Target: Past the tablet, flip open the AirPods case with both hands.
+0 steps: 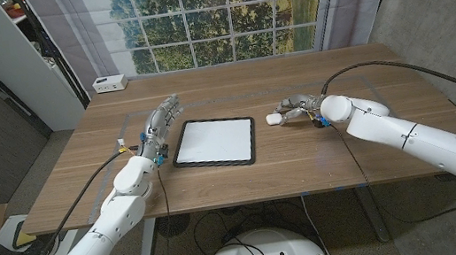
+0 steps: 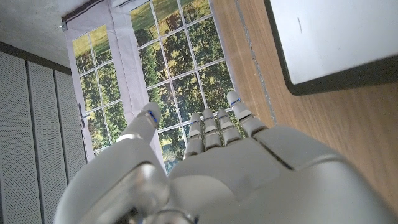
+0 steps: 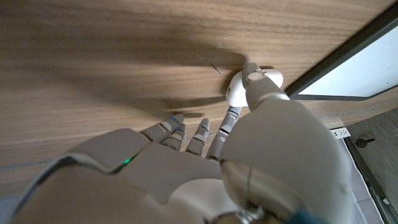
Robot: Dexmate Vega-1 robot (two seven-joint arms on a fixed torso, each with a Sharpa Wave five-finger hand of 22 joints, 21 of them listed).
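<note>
One AirPods case (image 1: pixel 273 119), white, sits on the table (image 1: pixel 244 179) right at the right hand's (image 1: pixel 297 107) fingertips (image 3: pixel 252 78), just right of the one tablet (image 1: pixel 215 141). Lid looks closed; can't tell its long axis or facing. Right fingers are curled, touching the case; a real grip isn't clear. Left hand (image 1: pixel 159 124) is left of the tablet, fingers straight and close together, holding nothing.

Both arms were clad in smooth white rounded shells. The left hand (image 1: pixel 159 123) and right hand (image 1: pixel 299 107) were light grey with segmented fingers (image 2: pixel 211 127), blue marks showing at the segments. A black cable ran along each arm. The right palm carried a green light.
</note>
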